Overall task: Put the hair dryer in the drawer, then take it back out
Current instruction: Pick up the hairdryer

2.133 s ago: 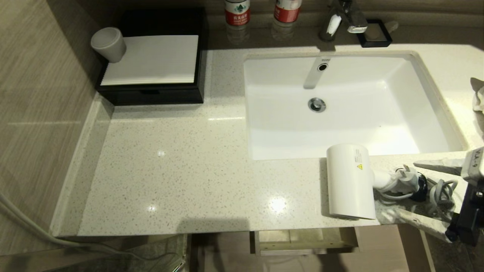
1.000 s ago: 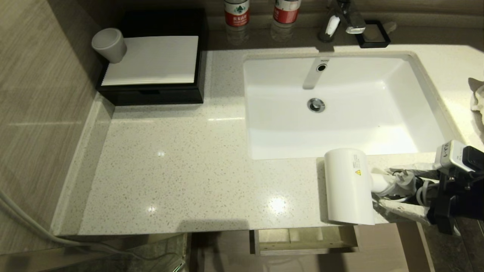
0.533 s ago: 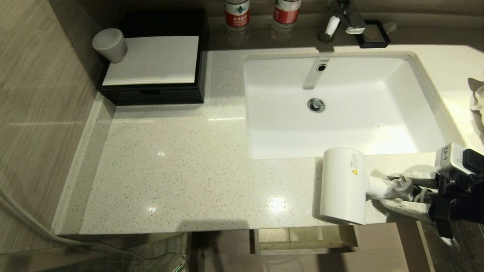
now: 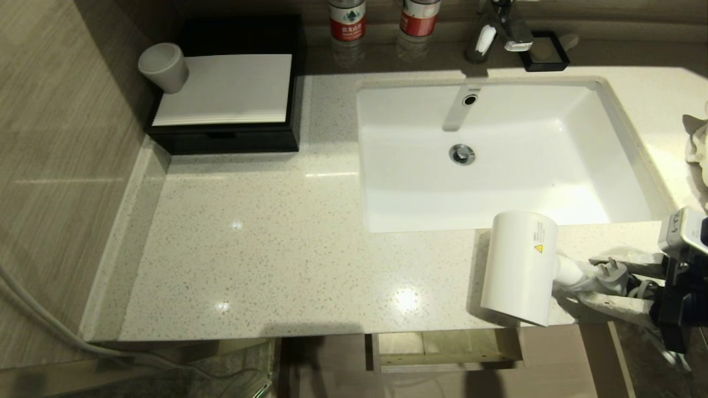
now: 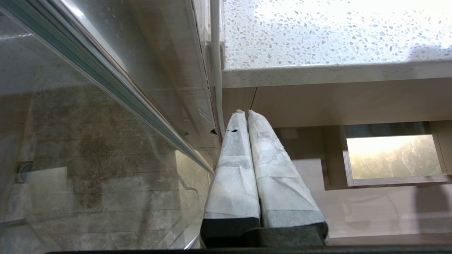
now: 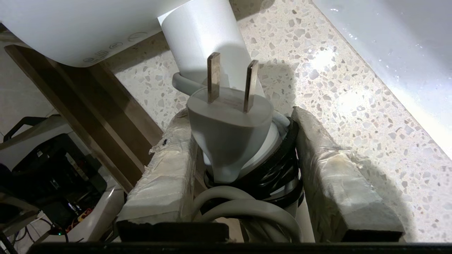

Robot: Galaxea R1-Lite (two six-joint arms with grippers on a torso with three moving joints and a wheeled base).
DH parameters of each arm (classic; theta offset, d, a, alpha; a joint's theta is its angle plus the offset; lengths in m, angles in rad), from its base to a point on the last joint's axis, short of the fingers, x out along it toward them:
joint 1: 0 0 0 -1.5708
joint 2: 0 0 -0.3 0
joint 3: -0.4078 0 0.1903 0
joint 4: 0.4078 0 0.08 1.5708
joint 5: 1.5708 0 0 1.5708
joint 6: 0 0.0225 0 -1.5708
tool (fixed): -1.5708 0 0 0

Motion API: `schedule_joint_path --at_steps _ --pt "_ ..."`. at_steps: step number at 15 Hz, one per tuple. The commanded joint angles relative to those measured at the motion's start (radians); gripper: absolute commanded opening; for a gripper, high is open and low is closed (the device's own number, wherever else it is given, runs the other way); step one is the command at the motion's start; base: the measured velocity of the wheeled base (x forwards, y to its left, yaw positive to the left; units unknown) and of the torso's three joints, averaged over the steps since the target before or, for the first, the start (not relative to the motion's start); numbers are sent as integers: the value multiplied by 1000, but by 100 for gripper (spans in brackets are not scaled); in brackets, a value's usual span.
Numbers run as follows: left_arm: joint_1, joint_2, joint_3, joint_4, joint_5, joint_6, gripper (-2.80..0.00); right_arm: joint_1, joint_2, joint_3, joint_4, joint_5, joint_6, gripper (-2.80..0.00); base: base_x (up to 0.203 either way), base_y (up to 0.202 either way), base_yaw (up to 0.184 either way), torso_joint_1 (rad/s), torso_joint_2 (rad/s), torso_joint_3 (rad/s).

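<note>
The white hair dryer [image 4: 520, 265] lies at the counter's front right, just before the sink, with its barrel end reaching over the front edge. My right gripper [image 4: 586, 279] comes in from the right and is shut on its handle. In the right wrist view the padded fingers [image 6: 166, 155] clamp the handle, the black tie and the cord loops of the dryer [image 6: 204, 28], and the plug [image 6: 229, 120] sticks up between them. The light-wood drawer [image 4: 445, 351] shows below the counter edge, under the dryer. My left gripper [image 5: 244, 113] is shut and empty, parked low beside the vanity.
A white sink [image 4: 625, 138] fills the counter's right half, with the tap [image 4: 500, 27] and two bottles [image 4: 347, 19] behind. A black box with a white top [image 4: 221, 105] and a grey cup [image 4: 163, 66] stand at the back left. A cloth [image 4: 698, 149] lies far right.
My right gripper closed on the dryer's handle, then drew back to the right, dragging the dryer that way and swinging its barrel a little.
</note>
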Motion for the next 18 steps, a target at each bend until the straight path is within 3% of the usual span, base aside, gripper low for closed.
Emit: schedule_joint_path --at_steps 1,8,11,18 --pt "0 0 0 0 0 0 -280 -12 -50 2 4 5 -5 -280 0 0 0 39 -58 -28" --pt "0 0 0 0 0 0 -280 -61 -159 8 10 -4 -5 -280 0 0 0 21 -26 -15" --pt "0 0 0 0 0 0 -280 -71 -215 5 86 -68 -5 -280 0 0 0 0 0 0" --pt "0 0 0 0 2 0 -280 -73 -249 13 101 -73 -5 -280 0 0 0 0 0 0"
